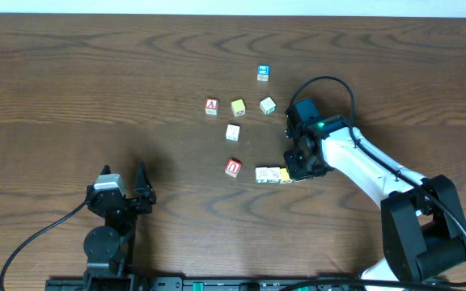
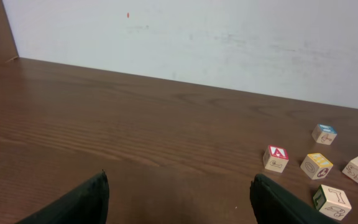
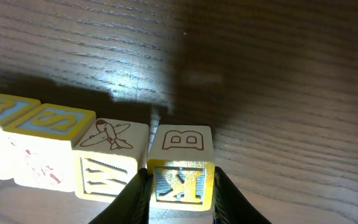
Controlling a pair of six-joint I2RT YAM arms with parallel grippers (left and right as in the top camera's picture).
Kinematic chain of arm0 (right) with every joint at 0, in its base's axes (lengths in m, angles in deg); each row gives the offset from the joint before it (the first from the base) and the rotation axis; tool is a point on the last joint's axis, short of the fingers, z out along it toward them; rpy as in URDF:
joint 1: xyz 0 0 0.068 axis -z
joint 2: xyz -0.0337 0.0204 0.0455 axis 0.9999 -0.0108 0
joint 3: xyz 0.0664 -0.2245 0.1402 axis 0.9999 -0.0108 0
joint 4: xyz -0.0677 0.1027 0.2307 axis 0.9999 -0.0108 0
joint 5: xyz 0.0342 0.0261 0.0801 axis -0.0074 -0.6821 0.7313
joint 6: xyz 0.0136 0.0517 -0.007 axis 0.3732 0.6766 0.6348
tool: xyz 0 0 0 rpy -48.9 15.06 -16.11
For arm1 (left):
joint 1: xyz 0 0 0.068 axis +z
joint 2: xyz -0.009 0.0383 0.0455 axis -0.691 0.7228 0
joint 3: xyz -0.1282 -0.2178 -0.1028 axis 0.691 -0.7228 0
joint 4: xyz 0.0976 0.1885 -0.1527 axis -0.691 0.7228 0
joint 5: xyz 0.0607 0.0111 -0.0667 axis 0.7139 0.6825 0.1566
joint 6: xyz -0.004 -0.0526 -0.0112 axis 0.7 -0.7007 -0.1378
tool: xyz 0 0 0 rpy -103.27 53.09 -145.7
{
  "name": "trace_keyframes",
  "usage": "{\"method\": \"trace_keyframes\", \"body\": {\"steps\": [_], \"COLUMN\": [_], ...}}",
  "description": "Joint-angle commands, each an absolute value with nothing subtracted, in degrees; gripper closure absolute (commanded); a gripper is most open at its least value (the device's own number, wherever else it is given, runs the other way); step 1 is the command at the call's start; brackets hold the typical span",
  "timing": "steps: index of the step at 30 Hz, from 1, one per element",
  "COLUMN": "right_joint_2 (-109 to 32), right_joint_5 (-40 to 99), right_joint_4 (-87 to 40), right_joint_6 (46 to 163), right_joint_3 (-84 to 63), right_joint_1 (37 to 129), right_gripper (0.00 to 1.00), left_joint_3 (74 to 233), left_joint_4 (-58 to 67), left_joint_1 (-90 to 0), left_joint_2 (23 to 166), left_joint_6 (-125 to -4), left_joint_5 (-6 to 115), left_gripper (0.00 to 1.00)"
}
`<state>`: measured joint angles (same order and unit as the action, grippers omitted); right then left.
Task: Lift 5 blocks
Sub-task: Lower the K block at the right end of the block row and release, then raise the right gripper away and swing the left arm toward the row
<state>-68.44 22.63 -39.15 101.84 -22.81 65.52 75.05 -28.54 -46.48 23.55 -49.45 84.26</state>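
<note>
The left fingers (image 2: 86, 202) hang spread wide and empty over the bare surface (image 2: 135, 124), seemingly parked out of the way. Right of them six alphabet cubes lie loose and apart: red A-cube (image 1: 211, 106), cream cube (image 1: 232, 132), red U-cube (image 1: 233, 167), yellow cube (image 1: 238, 107), blue cube (image 1: 263, 73), whitish cube (image 1: 267, 105). Next comes a row of four (image 3: 48, 149) touching cubes, tidy enough to read as a set-down line. The right fingers (image 3: 135, 199) pinch its end one, the B-and-K cube (image 3: 180, 142), by opposite sides. It sits level with its neighbours, so it is probably down on the surface.
</note>
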Motion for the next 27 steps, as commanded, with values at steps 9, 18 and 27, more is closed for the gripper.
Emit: {"method": "trace_keyframes", "body": {"steps": [9,18,27], "right_joint_2": [-69.3,-69.3,-69.3], "right_joint_5": [19.99,19.9,19.38], "right_joint_4": [-39.22,-39.28,-42.71], "right_joint_6": [105.86,105.38,103.8], "right_joint_3": [-23.66,-23.2,-18.15], "right_joint_1": [65.11,65.24,66.07], "right_gripper": [0.65,0.62,0.61], "left_joint_3": [74.15,74.15,74.15], "left_joint_4": [-26.01,-26.01,-26.01], "left_joint_1": [-46.23,-46.23,-46.23], "left_joint_2": [23.55,23.55,23.55], "left_joint_6": [-49.93,-49.93,-49.93], "left_joint_5": [85.62,85.62,85.62], "left_gripper": [0.27,0.27,0.27]}}
